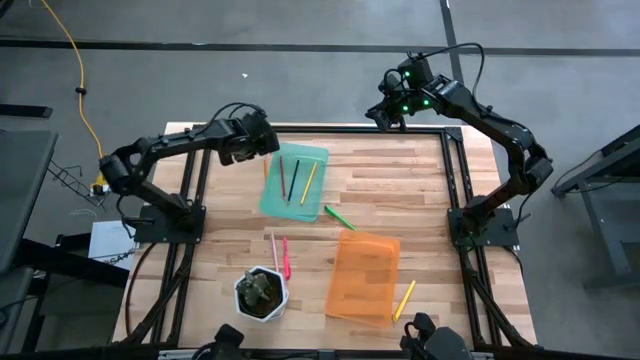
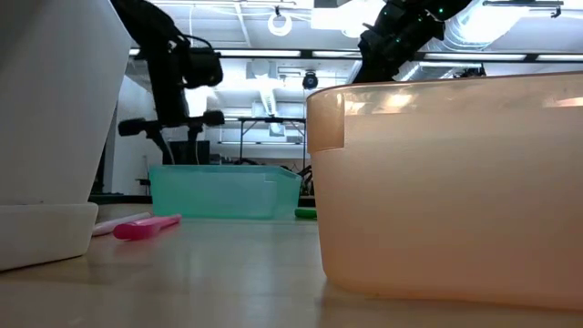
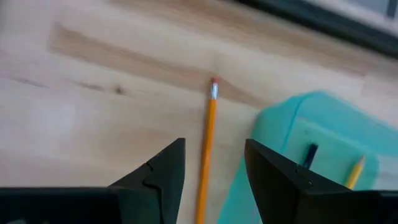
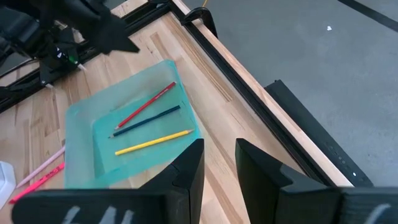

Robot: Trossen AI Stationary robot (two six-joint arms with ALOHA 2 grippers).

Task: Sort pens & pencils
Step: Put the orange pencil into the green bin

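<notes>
My left gripper [image 1: 258,145] hangs open over the table's far left, by the green tray's far left corner. Its fingers stand on either side of an orange pencil [image 3: 207,143] that lies flat on the table beside the tray, apart from it. The green tray [image 1: 295,182] holds a red-brown pencil [image 4: 146,106], a dark pencil [image 4: 149,120] and a yellow pencil [image 4: 152,142]. A bright green pen [image 1: 338,215] lies between the trays. A pink pen [image 1: 286,257] and a pale peach one [image 1: 274,250] lie near the pot. Another yellow pencil [image 1: 404,300] lies right of the orange tray [image 1: 365,275]. My right gripper [image 4: 219,162] is open and empty, high over the table's far right edge.
A white hexagonal plant pot [image 1: 261,293] stands at the near edge, left of the orange tray. A black frame rail [image 1: 360,130] runs along the table's far edge. Bare wood lies to the left of the green tray and at the table's right side.
</notes>
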